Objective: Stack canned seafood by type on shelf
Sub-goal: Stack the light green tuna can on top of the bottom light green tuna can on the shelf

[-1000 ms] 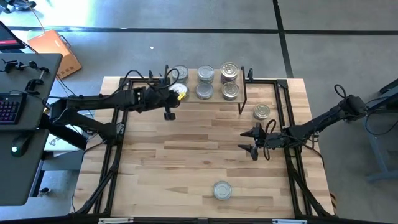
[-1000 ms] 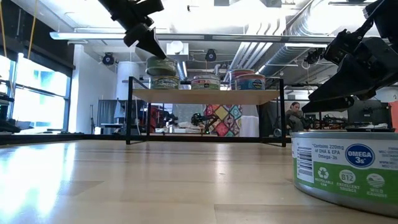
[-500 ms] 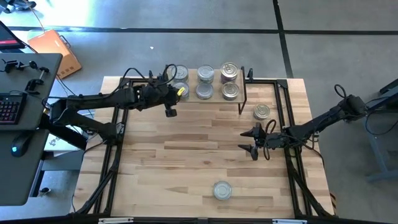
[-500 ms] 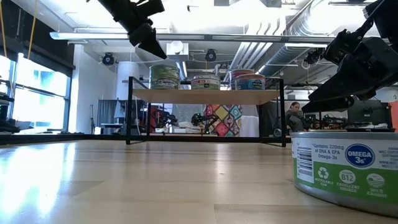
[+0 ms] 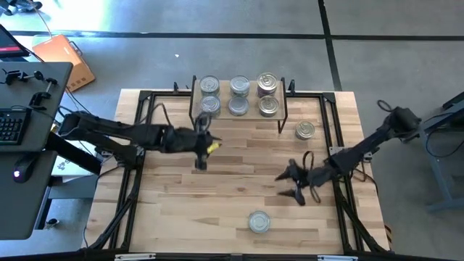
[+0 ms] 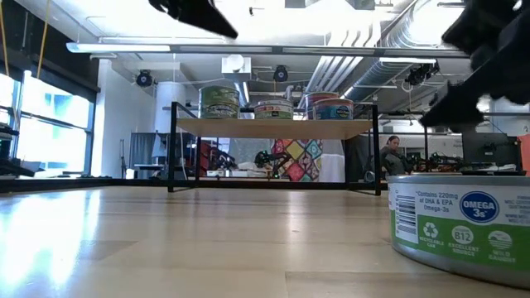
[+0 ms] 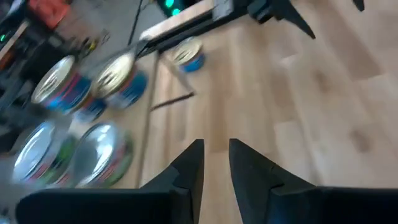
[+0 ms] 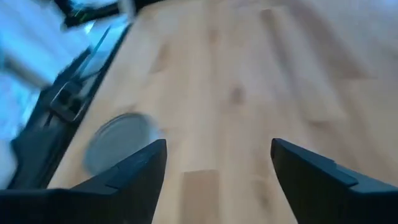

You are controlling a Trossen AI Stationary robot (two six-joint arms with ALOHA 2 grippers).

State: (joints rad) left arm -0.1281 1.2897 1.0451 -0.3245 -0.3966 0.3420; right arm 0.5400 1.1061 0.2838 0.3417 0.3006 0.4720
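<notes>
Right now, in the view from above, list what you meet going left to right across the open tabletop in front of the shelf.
Left pincer → tin near the front edge → right pincer → tin beside the shelf.

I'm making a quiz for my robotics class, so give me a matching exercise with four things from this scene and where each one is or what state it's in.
Column one:
1. left end effector
2. right end effector
3. tin with the green label
4. shelf

Column two:
A. alone near the table's front edge
B. holds more than six tins in two rows at the back of the table
C. empty, fingers a narrow gap apart, over the left half of the table
D. open wide and empty, over the right half of the table

Pairs: 1-C, 2-D, 3-A, 4-B
</notes>
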